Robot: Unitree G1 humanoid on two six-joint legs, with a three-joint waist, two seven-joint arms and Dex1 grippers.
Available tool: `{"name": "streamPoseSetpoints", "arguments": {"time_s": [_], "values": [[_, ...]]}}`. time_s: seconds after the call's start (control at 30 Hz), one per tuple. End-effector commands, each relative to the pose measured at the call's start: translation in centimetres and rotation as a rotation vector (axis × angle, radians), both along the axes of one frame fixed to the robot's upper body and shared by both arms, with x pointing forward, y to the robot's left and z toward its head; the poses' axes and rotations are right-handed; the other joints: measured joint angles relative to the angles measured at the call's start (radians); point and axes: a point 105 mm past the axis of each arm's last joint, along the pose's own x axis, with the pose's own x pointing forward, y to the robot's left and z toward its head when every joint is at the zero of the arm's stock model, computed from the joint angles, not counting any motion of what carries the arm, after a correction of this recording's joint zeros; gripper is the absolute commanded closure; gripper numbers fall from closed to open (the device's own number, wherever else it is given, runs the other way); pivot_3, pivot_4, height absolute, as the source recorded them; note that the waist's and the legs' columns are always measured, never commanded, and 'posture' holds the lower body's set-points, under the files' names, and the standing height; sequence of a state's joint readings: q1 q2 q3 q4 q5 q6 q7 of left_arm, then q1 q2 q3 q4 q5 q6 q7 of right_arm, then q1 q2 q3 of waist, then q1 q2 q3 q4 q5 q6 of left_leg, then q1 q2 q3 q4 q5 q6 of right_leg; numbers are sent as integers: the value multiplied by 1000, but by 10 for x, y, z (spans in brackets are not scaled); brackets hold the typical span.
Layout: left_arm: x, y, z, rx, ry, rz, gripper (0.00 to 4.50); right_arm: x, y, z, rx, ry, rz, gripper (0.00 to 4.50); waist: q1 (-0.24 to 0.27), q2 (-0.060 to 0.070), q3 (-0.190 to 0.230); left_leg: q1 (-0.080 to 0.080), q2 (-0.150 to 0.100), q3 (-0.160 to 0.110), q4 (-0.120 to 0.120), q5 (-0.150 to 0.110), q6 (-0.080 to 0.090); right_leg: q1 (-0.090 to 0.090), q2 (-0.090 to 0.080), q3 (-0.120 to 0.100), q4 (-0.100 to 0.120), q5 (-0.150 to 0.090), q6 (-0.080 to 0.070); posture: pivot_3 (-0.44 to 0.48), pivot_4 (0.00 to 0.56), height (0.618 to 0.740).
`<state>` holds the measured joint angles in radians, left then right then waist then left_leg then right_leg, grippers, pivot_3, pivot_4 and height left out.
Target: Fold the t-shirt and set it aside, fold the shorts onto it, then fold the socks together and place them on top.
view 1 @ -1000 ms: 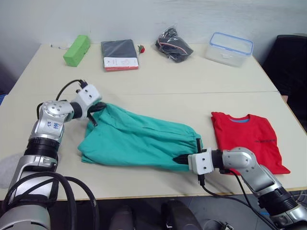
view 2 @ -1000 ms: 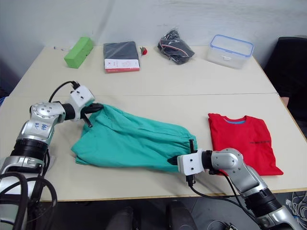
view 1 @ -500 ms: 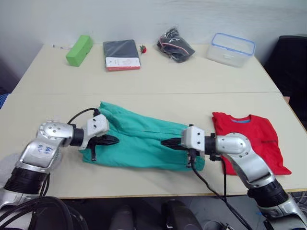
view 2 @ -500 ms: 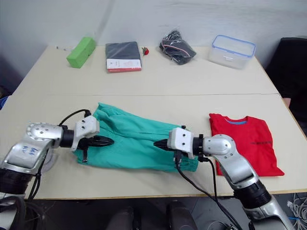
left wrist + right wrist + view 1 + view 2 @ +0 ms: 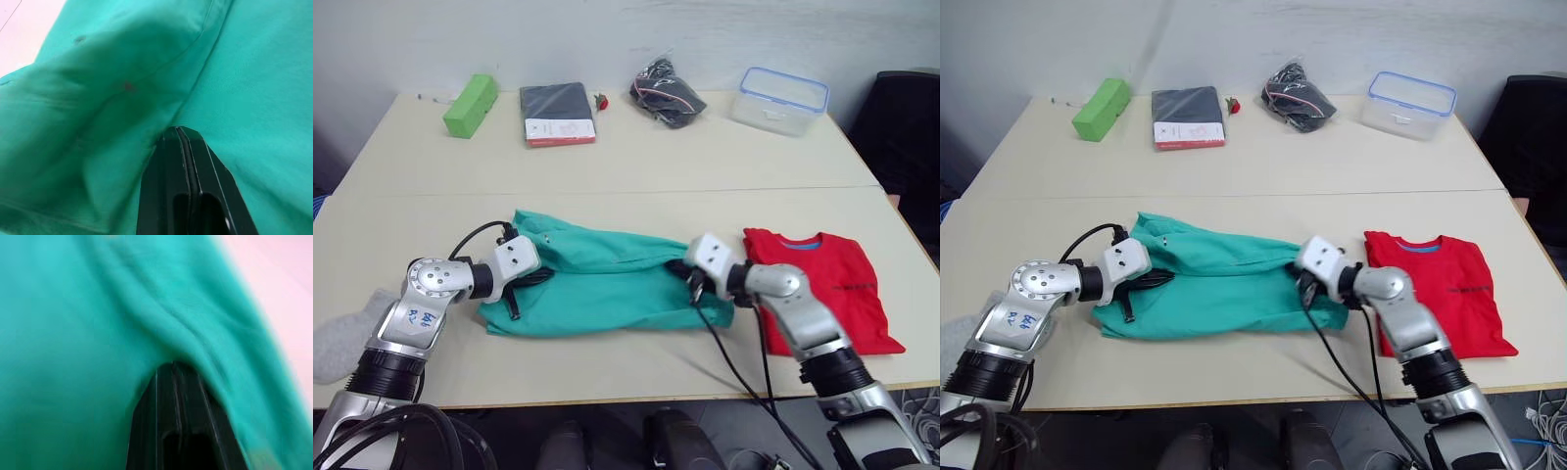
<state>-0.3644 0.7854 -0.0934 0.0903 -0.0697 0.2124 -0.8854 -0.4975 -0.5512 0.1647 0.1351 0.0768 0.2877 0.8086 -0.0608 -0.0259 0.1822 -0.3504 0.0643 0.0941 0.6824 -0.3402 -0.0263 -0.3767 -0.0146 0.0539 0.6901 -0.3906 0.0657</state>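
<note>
The shorts [image 5: 602,286] lie folded into a long teal-green band across the near middle of the table [image 5: 636,166], running left to right. The left gripper [image 5: 540,277] sits at the left end of the band, its black fingers pressed together with nothing between the tips, which press on the green cloth beside a fold; the left wrist view shows the fingers [image 5: 182,161] meeting tightly under a ridge of fabric. The right gripper [image 5: 680,271] is at the right end of the band, its fingers likewise closed and empty, pushing against a ridge of the shorts, as the right wrist view shows, with cloth draped over the tips [image 5: 176,382].

The t-shirt [image 5: 822,284] lies folded flat to the right of the shorts, its left edge just beside their right end, blue collar band toward the far side. A light grey sock [image 5: 342,328] rests at the near left edge of the table, apart from the shorts.

Along the far edge stand a green block [image 5: 470,103], a dark packaged garment [image 5: 557,111], a black bundle in a clear bag [image 5: 668,93] and a clear lidded container [image 5: 780,98].
</note>
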Motion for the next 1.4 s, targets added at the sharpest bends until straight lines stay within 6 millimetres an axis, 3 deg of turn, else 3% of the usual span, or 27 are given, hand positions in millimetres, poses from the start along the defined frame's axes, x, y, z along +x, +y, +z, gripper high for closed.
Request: {"name": "streamPoseSetpoints", "arguments": {"time_s": [0.03, 0.13, 0.3, 0.4, 0.43, 0.53, 0.7, 0.87, 1.0, 1.1, 1.23, 1.33, 1.4], "values": [[-10, 19, -30, 49, 107, 76, 4493, 19, -52, -3, -96, -2, -209, 4471, -2, 1, -1, 0, 0, 0, 0, 0, 0, 0, 0, 0, 0, 0, 0, 0, 150, 740], [-11, 19, -32, 49, 104, 77, 4493, 25, -60, 5, -59, -18, -238, 4471, -4, 1, -1, 1, 0, 0, -1, 0, 0, 0, 1, 0, 0, 0, 0, 0, 150, 740], [-8, 15, -18, 10, 62, 64, 4493, 1, -4, 54, 128, -139, 63, 4471, -19, 6, -1, 0, 0, 0, -2, 0, -1, 0, 1, 1, -1, 0, 0, 0, 150, 740], [-3, 8, -2, -30, 29, 45, 4493, -24, 35, 61, 154, -164, 236, 4471, -20, 6, -1, 0, 1, -1, -2, 0, -1, 0, 2, 0, -1, 0, 0, 0, 150, 740], [-2, 7, 1, -37, 26, 41, 4493, -29, 41, 59, 141, -171, 263, 4471, -19, 6, -1, -1, 1, -1, -2, 0, -1, 0, 2, 0, -1, 0, 0, 0, 150, 740], [5, -2, 13, -73, 16, 25, 4493, -41, 54, 22, -46, -185, 348, 4471, -13, 4, -1, -2, 1, -1, -2, 0, -1, 0, 2, 0, -2, 0, 0, 0, 150, 740], [29, -3, 22, -83, 9, 60, 4493, -44, 49, -18, -232, -160, 374, 4471, 2, 2, 0, -6, 0, 0, -1, -1, 0, -5, 1, 0, -3, 0, 1, 0, 150, 740], [64, 5, 29, -127, 1, 187, 4493, -47, 44, -33, -297, -153, 404, 4471, 5, 0, 0, -6, 0, 0, 0, 0, 0, -6, 1, 0, -1, 0, 1, 0, 150, 740], [104, 25, 52, -280, -59, 454, 4493, -53, 40, -37, -301, -142, 422, 4471, 10, -3, 0, -6, 0, 0, 1, 0, 0, -6, 1, 0, -1, 0, 1, 0, 150, 740], [117, 43, 67, -378, -83, 596, 4493, -55, 38, -38, -303, -140, 423, 4471, 6, -4, 0, -6, 0, 0, 0, 0, 0, -6, 1, 0, -1, 0, 1, 0, 150, 740], [110, 52, 73, -391, -72, 555, 4493, -57, 38, -37, -290, -141, 415, 4471, 4, -4, 0, -6, 0, 1, -1, 0, -1, -8, 1, 0, -1, 0, 1, 0, 150, 740], [85, 32, 78, -413, -37, 309, 4493, -60, 39, -33, -255, -143, 415, 4471, 4, -4, 0, -6, 1, 0, -1, 0, -2, -8, 0, -1, 0, 0, 1, 0, 150, 740], [53, 9, 86, -420, -9, 89, 4493, -62, 38, -31, -240, -141, 409, 4471, 4, -4, 0, -6, 1, 0, 0, 0, -2, -8, 0, -1, 0, 0, 1, 0, 150, 740]]}}
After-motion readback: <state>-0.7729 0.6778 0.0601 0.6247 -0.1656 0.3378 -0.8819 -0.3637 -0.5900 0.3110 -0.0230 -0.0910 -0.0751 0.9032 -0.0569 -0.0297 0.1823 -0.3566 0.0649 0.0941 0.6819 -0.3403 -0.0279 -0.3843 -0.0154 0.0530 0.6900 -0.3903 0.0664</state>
